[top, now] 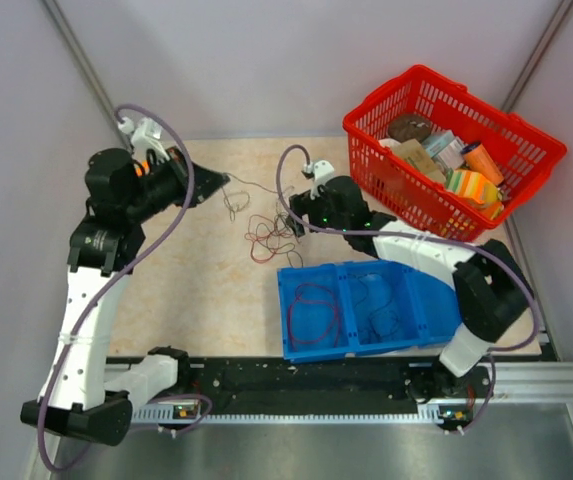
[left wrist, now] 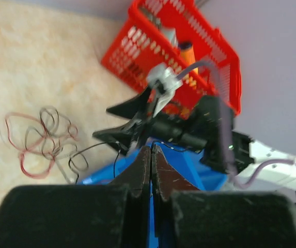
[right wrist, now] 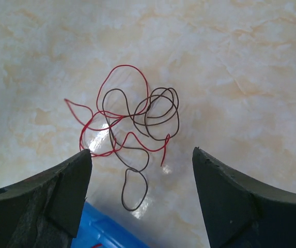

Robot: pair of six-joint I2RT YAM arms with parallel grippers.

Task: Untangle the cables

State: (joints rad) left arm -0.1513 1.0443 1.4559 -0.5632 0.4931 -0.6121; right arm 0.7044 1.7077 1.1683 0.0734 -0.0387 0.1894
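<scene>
Several thin red and dark cables [right wrist: 132, 129] lay tangled on the counter [top: 196, 280], just beyond the blue tray [top: 416, 300], which held more loops. The right hand [right wrist: 142, 160] hung over the tangle with its fingers wide apart. The left hand [left wrist: 151, 151] was pinched closed on a black cable [left wrist: 91, 148].

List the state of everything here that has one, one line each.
Tangle of thin red and dark cables: knotted loops, lying on the table.
Left claw: shut on a thin black cable.
Right claw: open, above the tangle.
Blue plastic three-compartment tray: cable loops in two compartments.
Red plastic mesh basket: filled with packages.
</scene>
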